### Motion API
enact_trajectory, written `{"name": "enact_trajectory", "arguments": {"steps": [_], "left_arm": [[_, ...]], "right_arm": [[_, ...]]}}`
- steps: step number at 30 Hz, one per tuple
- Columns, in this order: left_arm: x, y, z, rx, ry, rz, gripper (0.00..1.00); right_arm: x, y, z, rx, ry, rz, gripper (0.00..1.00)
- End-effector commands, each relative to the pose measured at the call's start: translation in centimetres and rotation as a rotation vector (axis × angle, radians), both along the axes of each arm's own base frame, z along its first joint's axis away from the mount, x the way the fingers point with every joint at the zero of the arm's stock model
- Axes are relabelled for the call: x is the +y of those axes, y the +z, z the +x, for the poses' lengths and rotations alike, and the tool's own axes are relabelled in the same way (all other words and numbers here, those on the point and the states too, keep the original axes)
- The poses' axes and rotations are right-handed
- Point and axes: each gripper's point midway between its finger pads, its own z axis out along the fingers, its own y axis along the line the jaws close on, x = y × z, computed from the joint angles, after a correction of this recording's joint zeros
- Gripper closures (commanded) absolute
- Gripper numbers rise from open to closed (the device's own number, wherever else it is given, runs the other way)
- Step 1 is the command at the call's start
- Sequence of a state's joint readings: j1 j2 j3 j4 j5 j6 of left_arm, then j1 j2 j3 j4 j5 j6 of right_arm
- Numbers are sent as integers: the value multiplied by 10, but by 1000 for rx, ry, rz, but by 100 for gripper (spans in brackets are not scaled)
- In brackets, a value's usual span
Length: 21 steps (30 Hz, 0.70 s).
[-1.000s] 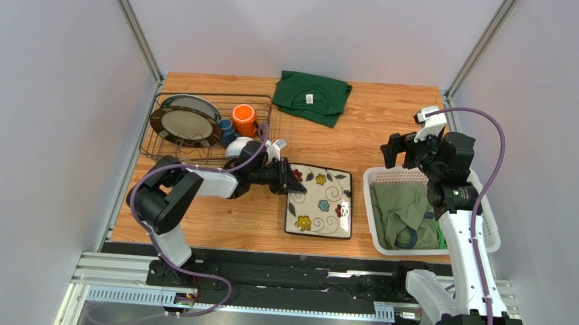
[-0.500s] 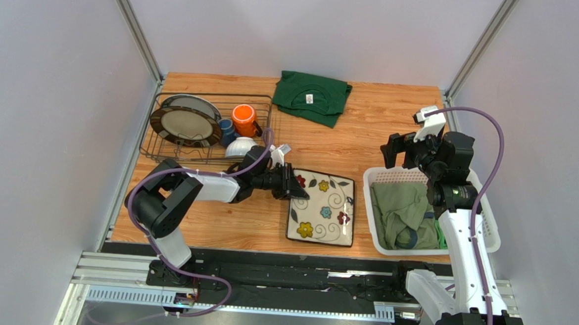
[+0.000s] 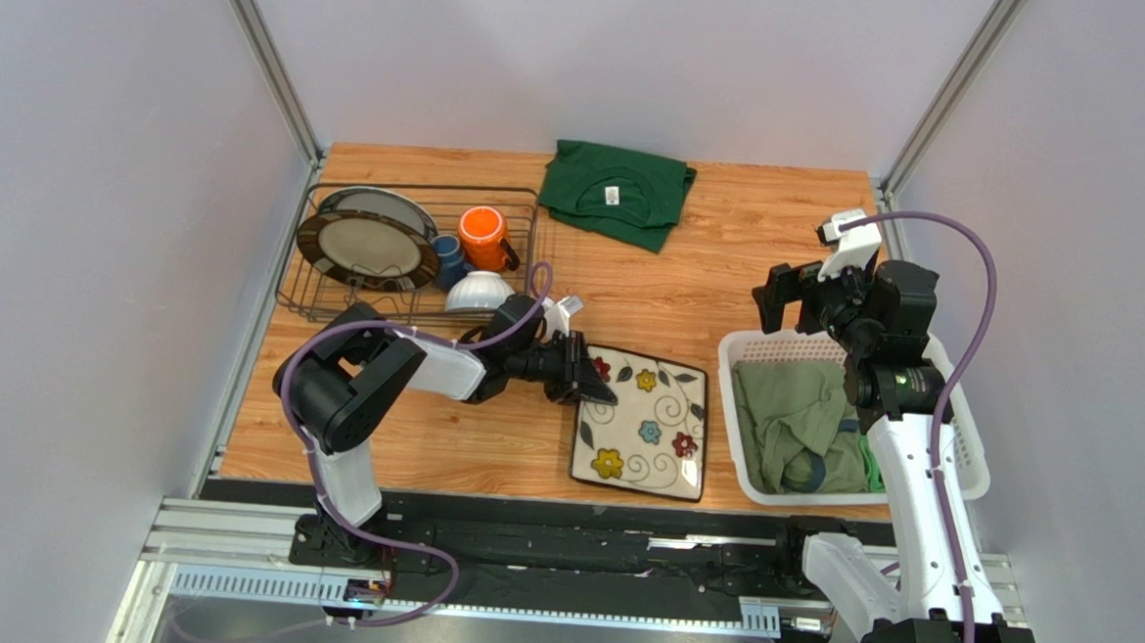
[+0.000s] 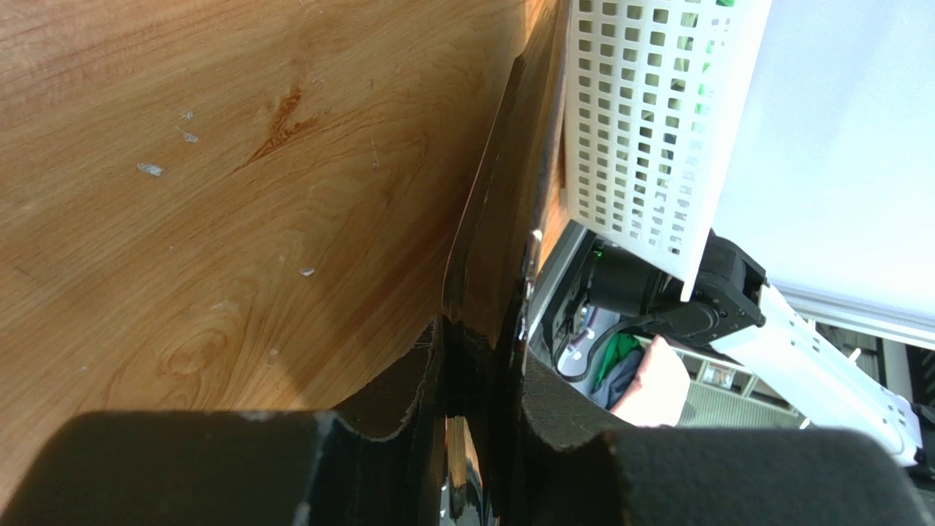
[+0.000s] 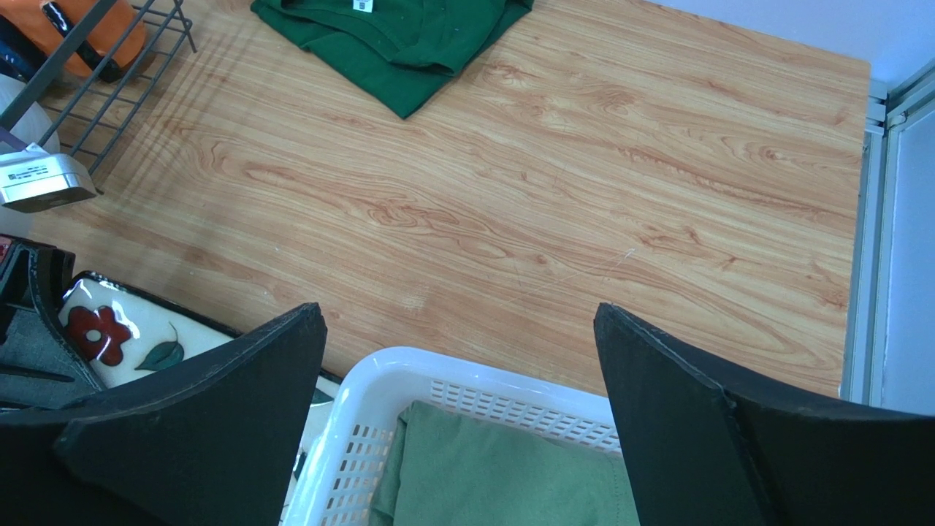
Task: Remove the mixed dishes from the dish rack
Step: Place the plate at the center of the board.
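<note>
The left gripper [image 3: 586, 374] is closed almost all the way, pinching the left rim of the square flowered plate [image 3: 644, 424]. In the left wrist view that dark rim [image 4: 494, 197] runs edge-on straight between the two fingers. At the far left rear of the counter [image 3: 426, 432] stands the dish rack [image 3: 295, 281]. It holds the round dark-rimmed plate [image 3: 374, 241] leaning at its left end. To the right of that plate are the dark blue mug [image 3: 449, 261] and the orange mug [image 3: 481, 236], with the white bowl [image 3: 479, 292] in the near right corner. All four lie behind and to the left of the left gripper. The square flowered plate sits out on the counter, right of the rack and just left of the white laundry basket [image 3: 744, 485], with the gripper at its rear left corner. Whether the gripped edge is raised off the wood cannot be told. A folded green shirt [image 3: 618, 189] lies at the back centre. The basket holds olive clothes [image 3: 802, 422]. Above its rear rim hangs the right gripper [image 3: 798, 297], its jaws spread wide with nothing between them, well apart from every dish.
</note>
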<state>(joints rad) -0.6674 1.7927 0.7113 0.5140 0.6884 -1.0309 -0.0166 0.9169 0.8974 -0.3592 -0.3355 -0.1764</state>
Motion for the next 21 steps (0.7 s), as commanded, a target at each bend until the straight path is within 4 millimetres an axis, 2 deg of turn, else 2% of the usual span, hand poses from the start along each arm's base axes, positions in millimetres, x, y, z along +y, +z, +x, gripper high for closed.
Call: {"name": "enact_trajectory", "arguments": {"steps": [1,3,21], "left_arm": [[-21,48,11,-120,-60,-150,100],[-23,46,12,-116,-67,-148,99],[-25,27,14,-89,-103,-88,60]], "right_arm": [[-1,11,3,-46,10,-9,1],[-1,11,4,-46,10,-9,1],[1,12,1,-49,18,-7,1]]}}
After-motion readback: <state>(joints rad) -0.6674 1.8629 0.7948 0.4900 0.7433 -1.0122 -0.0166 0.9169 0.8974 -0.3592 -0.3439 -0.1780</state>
